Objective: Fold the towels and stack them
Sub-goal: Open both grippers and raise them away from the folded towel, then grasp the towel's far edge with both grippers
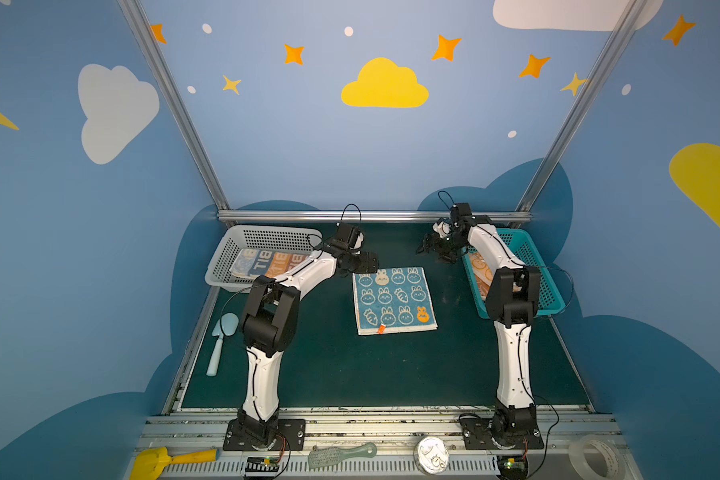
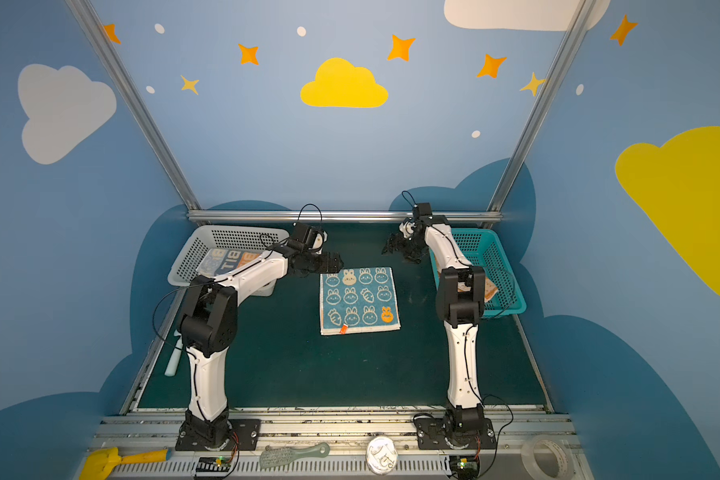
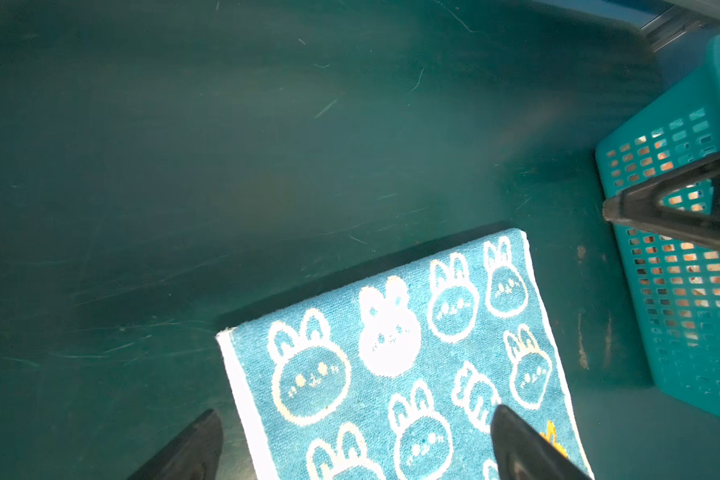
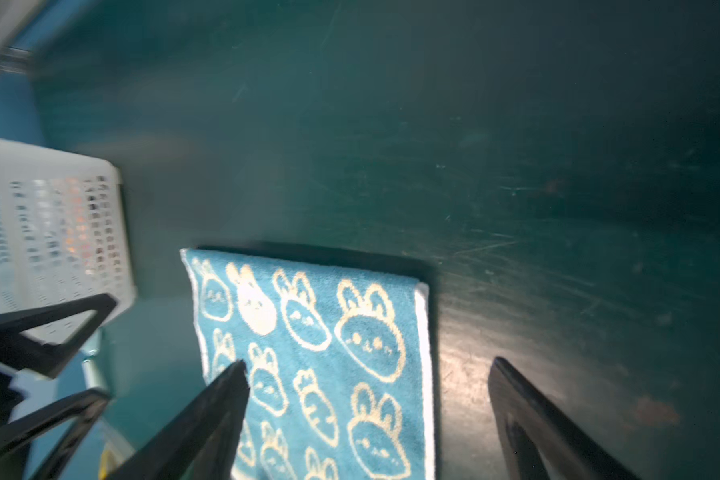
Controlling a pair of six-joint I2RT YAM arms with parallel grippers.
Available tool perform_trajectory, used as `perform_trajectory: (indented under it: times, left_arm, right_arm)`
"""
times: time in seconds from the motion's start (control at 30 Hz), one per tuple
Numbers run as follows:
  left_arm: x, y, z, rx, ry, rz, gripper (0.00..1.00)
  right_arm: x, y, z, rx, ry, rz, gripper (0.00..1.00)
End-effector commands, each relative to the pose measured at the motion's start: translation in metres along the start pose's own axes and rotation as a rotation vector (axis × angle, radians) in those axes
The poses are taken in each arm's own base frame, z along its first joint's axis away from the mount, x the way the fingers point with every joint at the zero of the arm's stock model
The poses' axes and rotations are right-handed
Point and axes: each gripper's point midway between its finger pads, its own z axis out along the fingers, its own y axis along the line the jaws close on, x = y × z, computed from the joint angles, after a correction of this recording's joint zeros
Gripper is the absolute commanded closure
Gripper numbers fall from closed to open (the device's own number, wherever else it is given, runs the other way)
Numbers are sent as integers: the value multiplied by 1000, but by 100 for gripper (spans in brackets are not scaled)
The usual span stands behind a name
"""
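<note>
A blue towel [image 1: 395, 300] [image 2: 359, 300] with rabbit prints lies flat on the green mat, its orange tag [image 1: 381, 329] at the near edge. My left gripper [image 1: 370, 262] [image 3: 356, 411] hangs open over the towel's far left corner, with nothing between its fingers. Open as well, my right gripper [image 1: 428, 248] [image 4: 368, 362] hovers above the far right corner [image 4: 420, 291]. The striped towel [image 1: 267, 262] lies in the white basket [image 1: 262, 235]. An orange towel [image 1: 481, 270] lies in the teal basket [image 1: 551, 293], partly hidden by the right arm.
A pale blue scoop [image 1: 221, 345] lies on the mat beside the left arm. On the front rail lie a yellow toy shovel [image 1: 171, 459], a green brush [image 1: 341, 455], a round tin [image 1: 432, 455] and a tape roll [image 1: 595, 457].
</note>
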Motion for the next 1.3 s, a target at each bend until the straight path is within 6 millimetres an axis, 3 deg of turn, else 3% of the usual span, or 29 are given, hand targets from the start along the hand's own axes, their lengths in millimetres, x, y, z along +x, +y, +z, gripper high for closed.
perform_trajectory:
  times: [0.0, 0.2, 0.6, 0.9, 1.17, 1.27]
  left_arm:
    - [7, -1, -4, 18, 24, 11, 0]
    - [15, -7, 2, 64, 57, 19, 0]
    - [24, 4, 7, 61, 77, -4, 0]
    - [24, 11, 7, 59, 86, -31, 0]
    - [22, 31, 15, 61, 159, -133, 0]
    - [19, 35, 22, 57, 180, -130, 0]
  right_arm:
    - [25, -24, 22, 110, 110, -39, 17]
    - [28, -32, 40, 124, 151, -80, 34]
    - [34, -27, 72, 98, 196, -98, 46]
    - [44, -29, 89, 109, 232, -80, 69]
    - [41, -34, 92, 122, 219, -42, 99]
    - [38, -33, 89, 118, 211, -50, 100]
